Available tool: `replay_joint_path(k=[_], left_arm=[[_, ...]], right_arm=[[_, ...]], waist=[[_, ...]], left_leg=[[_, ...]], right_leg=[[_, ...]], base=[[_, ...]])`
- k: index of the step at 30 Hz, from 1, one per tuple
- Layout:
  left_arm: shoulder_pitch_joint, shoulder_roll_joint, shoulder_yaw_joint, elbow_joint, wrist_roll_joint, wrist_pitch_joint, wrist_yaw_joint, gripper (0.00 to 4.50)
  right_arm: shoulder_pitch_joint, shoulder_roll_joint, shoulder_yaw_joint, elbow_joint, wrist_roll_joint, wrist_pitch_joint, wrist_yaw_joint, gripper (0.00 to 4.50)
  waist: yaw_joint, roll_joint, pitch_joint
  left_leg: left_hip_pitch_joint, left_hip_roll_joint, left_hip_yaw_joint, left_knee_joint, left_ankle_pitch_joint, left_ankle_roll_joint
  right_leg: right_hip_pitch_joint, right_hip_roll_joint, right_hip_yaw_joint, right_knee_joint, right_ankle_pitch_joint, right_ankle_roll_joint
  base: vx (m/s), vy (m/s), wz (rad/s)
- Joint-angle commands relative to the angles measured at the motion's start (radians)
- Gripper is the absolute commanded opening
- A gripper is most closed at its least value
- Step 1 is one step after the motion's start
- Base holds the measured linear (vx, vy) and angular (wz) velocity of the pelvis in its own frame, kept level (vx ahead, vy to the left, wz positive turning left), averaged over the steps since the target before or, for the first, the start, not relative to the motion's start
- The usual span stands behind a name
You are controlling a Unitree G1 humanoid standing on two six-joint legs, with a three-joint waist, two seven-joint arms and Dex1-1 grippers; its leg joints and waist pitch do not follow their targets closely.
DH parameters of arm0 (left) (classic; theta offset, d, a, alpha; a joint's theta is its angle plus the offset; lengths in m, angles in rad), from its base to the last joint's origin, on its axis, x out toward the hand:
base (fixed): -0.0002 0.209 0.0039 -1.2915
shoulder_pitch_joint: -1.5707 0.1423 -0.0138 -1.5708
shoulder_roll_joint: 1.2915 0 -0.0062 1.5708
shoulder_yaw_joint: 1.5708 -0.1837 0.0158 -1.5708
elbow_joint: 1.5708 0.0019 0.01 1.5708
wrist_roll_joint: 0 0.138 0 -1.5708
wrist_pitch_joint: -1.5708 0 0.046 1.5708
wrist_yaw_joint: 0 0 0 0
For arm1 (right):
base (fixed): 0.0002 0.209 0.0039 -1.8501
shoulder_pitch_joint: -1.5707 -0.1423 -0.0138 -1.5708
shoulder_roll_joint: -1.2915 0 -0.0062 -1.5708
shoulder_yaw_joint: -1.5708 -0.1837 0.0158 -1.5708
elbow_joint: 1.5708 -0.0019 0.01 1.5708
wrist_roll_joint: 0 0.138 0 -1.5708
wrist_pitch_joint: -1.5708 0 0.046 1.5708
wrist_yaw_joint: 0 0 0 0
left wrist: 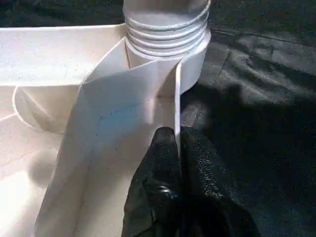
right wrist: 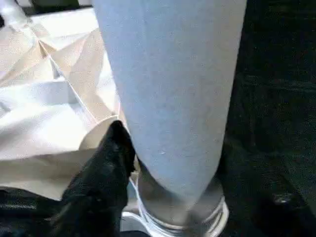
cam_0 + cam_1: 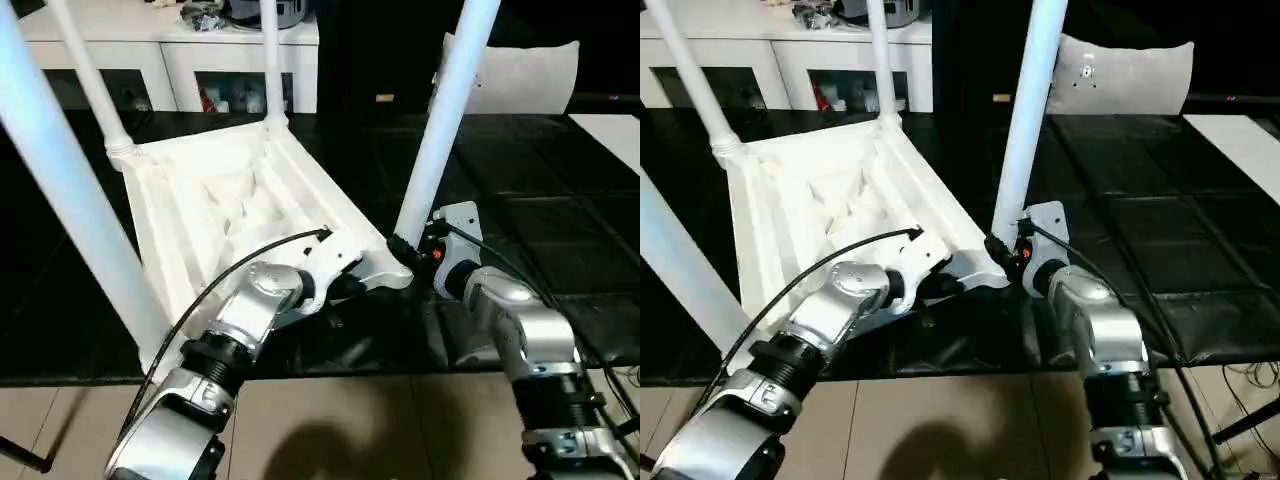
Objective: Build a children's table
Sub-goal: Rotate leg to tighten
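Tabletop [image 3: 230, 215] lies underside up on dark surface [image 3: 560, 240], white, ribbed, w/ 4 legs [image 3: 440, 130] standing in corner sockets. Left end effector [image 1: 177, 197] pinches near rim wall, fingers closed on it. Right end effector [image 2: 148, 168] clamps near-right leg base beside socket.

White tabletop [image 3: 215, 205] lies inverted, apparently four legs [image 3: 440, 125] upright.

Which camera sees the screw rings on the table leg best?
The left wrist view: the leg's threaded rings sit close above the corner socket. The right wrist view shows mostly smooth tube; the head views show them tiny.
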Motion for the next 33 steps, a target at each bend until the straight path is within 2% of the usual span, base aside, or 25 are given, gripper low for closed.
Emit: replay_joint_path(k=[1,4,5,6,8,9,11,14,18,19,20,22,23,27,29,33], left_arm=[[-0.002,-0.022,-0.009,-0.028,-0.007,-0.039,0.005,0.00],[0.006,-0.001,-0.019,-0.038,-0.009,-0.070,-0.021,0.00],[0.020,0.035,-0.034,-0.048,-0.013,-0.112,-0.075,0.00],[0.020,0.035,-0.034,-0.048,-0.013,-0.112,-0.075,0.00],[0.030,0.061,-0.050,-0.050,-0.013,-0.146,-0.117,0.00],[0.031,0.063,-0.051,-0.050,-0.013,-0.149,-0.120,0.00],[0.048,0.110,-0.079,-0.051,-0.014,-0.237,-0.208,0.00],[0.056,0.151,-0.095,-0.054,-0.022,-0.262,-0.286,0.00],[0.052,0.198,-0.113,-0.052,-0.028,-0.302,-0.375,0.00],[0.051,0.216,-0.119,-0.052,-0.035,-0.326,-0.418,0.00],[0.045,0.241,-0.131,-0.043,-0.034,-0.361,-0.466,0.00],[0.038,0.267,-0.141,-0.033,-0.039,-0.396,-0.525,0.00],[0.036,0.272,-0.142,-0.031,-0.042,-0.404,-0.541,0.00],[0.030,0.292,-0.149,-0.031,-0.056,-0.433,-0.597,0.00],[0.026,0.301,-0.157,-0.035,-0.061,-0.444,-0.627,0.00],[0.020,0.308,-0.162,-0.030,-0.071,-0.467,-0.672,0.00]], right_arm=[[0.018,0.011,0.031,-0.035,0.019,0.004,0.036,2.86],[0.032,-0.018,0.029,-0.052,0.032,-0.010,0.072,3.16],[0.049,-0.076,0.030,-0.066,0.054,-0.049,0.161,3.32],[0.049,-0.076,0.030,-0.066,0.054,-0.049,0.161,3.43],[0.061,-0.119,0.036,-0.077,0.066,-0.081,0.234,3.54],[0.062,-0.122,0.036,-0.077,0.066,-0.083,0.239,3.61],[0.082,-0.201,0.054,-0.094,0.067,-0.118,0.369,3.88],[0.091,-0.264,0.059,-0.096,0.080,-0.142,0.466,4.04],[0.092,-0.334,0.070,-0.102,0.129,-0.150,0.617,4.04],[0.095,-0.360,0.081,-0.107,0.143,-0.156,0.680,3.78],[0.098,-0.393,0.105,-0.106,0.141,-0.179,0.749,3.70],[0.099,-0.424,0.130,-0.109,0.154,-0.172,0.828,3.65],[0.097,-0.429,0.135,-0.108,0.158,-0.172,0.845,3.51],[0.089,-0.439,0.150,-0.098,0.167,-0.170,0.896,3.17],[0.083,-0.442,0.165,-0.083,0.165,-0.172,0.924,2.82],[0.071,-0.436,0.189,-0.047,0.168,-0.190,0.968,2.60]], waist=[[0.010,-0.008,-0.065],[0.019,-0.011,-0.066],[0.024,-0.011,-0.067],[0.028,-0.014,-0.067],[0.032,-0.012,-0.067],[0.034,-0.011,-0.066],[0.038,-0.008,-0.066],[0.042,-0.009,-0.065],[0.049,-0.010,-0.062],[0.054,-0.012,-0.063],[0.058,-0.014,-0.063],[0.063,-0.012,-0.062],[0.064,-0.017,-0.062],[0.074,-0.018,-0.061],[0.081,-0.017,-0.062],[0.083,-0.016,-0.063]], left_leg=[[-0.006,0.023,-0.009,-0.072,-0.178,0.060],[-0.010,0.021,-0.003,-0.069,-0.146,0.075],[-0.012,0.021,-0.003,-0.068,-0.138,0.081],[-0.012,0.020,-0.001,-0.066,-0.129,0.088],[-0.014,0.019,0.000,-0.066,-0.116,0.095],[-0.013,0.020,0.000,-0.066,-0.115,0.094],[-0.012,0.022,-0.002,-0.066,-0.129,0.096],[-0.010,0.026,-0.001,-0.067,-0.136,0.098],[-0.007,0.029,0.000,-0.067,-0.160,0.098],[-0.005,0.030,0.001,-0.067,-0.158,0.095],[-0.006,0.032,0.000,-0.066,-0.160,0.095],[-0.007,0.034,0.000,-0.067,-0.158,0.096],[-0.007,0.035,0.001,-0.066,-0.159,0.095],[-0.005,0.035,0.001,-0.067,-0.163,0.082],[-0.003,0.036,0.001,-0.066,-0.160,0.076],[-0.005,0.035,0.001,-0.066,-0.160,0.070]], right_leg=[[0.053,-0.060,0.046,-0.072,-0.369,-0.102],[0.057,-0.062,0.052,-0.063,-0.325,-0.130],[0.060,-0.064,0.052,-0.062,-0.325,-0.127],[0.061,-0.063,0.053,-0.061,-0.318,-0.125],[0.060,-0.063,0.052,-0.061,-0.322,-0.124],[0.059,-0.063,0.053,-0.061,-0.326,-0.123],[0.059,-0.063,0.051,-0.063,-0.343,-0.119],[0.057,-0.063,0.054,-0.058,-0.334,-0.123],[0.054,-0.064,0.055,-0.061,-0.372,-0.128],[0.052,-0.065,0.055,-0.060,-0.372,-0.131],[0.052,-0.066,0.055,-0.057,-0.367,-0.135],[0.053,-0.065,0.055,-0.055,-0.359,-0.135],[0.052,-0.066,0.056,-0.054,-0.357,-0.137],[0.051,-0.069,0.056,-0.055,-0.389,-0.132],[0.049,-0.069,0.057,-0.054,-0.388,-0.132],[0.049,-0.069,0.056,-0.052,-0.381,-0.136]], base=[[0.000,0.000,0.00],[0.000,0.000,0.00],[0.000,0.000,0.00],[0.000,0.000,0.00],[0.000,0.000,0.00],[0.000,0.000,0.00],[0.000,0.000,0.00],[0.000,0.000,0.00],[0.000,0.000,0.00],[0.000,0.000,0.00],[0.000,0.000,0.00],[0.000,0.000,0.00],[0.000,0.000,0.00],[0.000,0.000,0.00],[0.000,0.000,0.00],[0.000,0.000,0.00]])
